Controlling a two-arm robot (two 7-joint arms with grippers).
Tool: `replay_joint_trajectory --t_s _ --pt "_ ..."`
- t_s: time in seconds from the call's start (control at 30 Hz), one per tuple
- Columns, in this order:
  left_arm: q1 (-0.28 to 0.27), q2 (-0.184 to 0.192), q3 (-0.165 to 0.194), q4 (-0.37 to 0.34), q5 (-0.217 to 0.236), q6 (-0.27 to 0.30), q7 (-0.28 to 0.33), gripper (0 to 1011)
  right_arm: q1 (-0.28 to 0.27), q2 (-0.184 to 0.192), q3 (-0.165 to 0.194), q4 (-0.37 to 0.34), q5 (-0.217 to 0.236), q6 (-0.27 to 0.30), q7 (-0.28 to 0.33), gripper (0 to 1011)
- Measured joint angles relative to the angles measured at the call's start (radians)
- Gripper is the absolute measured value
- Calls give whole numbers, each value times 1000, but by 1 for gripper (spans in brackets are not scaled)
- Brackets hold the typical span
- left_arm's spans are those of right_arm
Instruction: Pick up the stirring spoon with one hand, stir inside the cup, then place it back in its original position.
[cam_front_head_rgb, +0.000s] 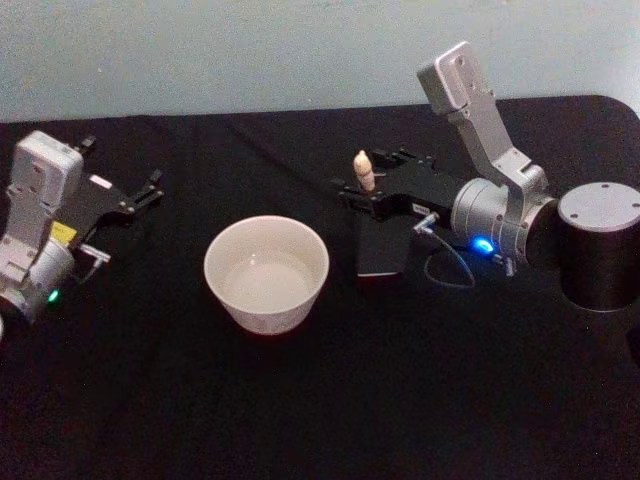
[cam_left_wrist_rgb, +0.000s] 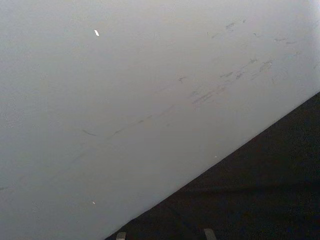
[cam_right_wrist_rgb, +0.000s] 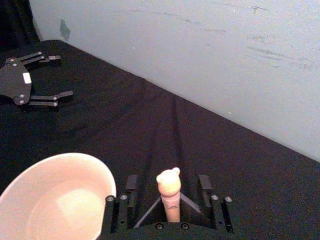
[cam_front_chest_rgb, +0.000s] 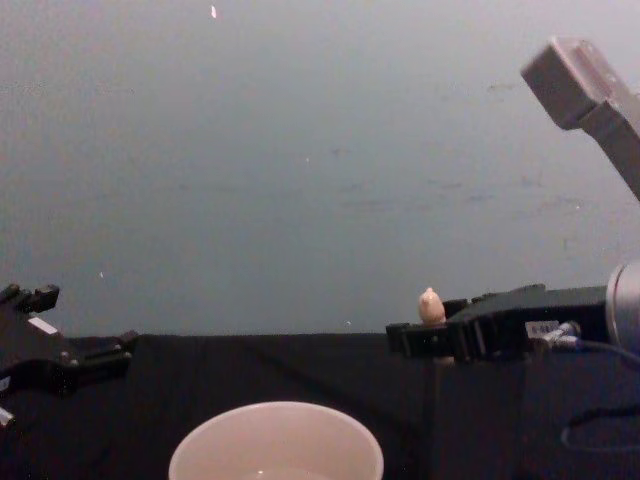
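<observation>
The desk (cam_front_head_rgb: 320, 400) carries a black matte cloth. Left of centre stands the cup (cam_front_head_rgb: 266, 272), a wide, round, cream-white vessel with a thin rim. Its inside is smooth and pale, and whether it holds clear liquid cannot be told. The right pincer (cam_front_head_rgb: 365, 188) lies level just right of the cup, jaws apart. Its black fingers (cam_right_wrist_rgb: 131, 184) flank the spoon handle with a gap on each side. The left pincer (cam_right_wrist_rgb: 56, 76) sits at the desk's far left, jaws spread wide. The holder (cam_front_head_rgb: 380, 255), a dark grey square-sided box, stands beneath the right pincer. The stirring spoon (cam_right_wrist_rgb: 168, 186) stands upright in it. Its rounded, pale peach handle tip rises between the fingers.
</observation>
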Motion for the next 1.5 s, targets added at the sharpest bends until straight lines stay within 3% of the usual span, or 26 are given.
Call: replay_joint_trajectory --t_s 0.6,1.1,1.5 --pt "0 0 0 0 0 0 0 1001 0 0 0 -1 2 0 -1 223" --pt "0 0 0 0 0 0 0 1001 0 0 0 -1 2 0 -1 216" --pt "0 0 0 0 0 0 0 1001 -34 0 62 -55 6 -49 16 216"
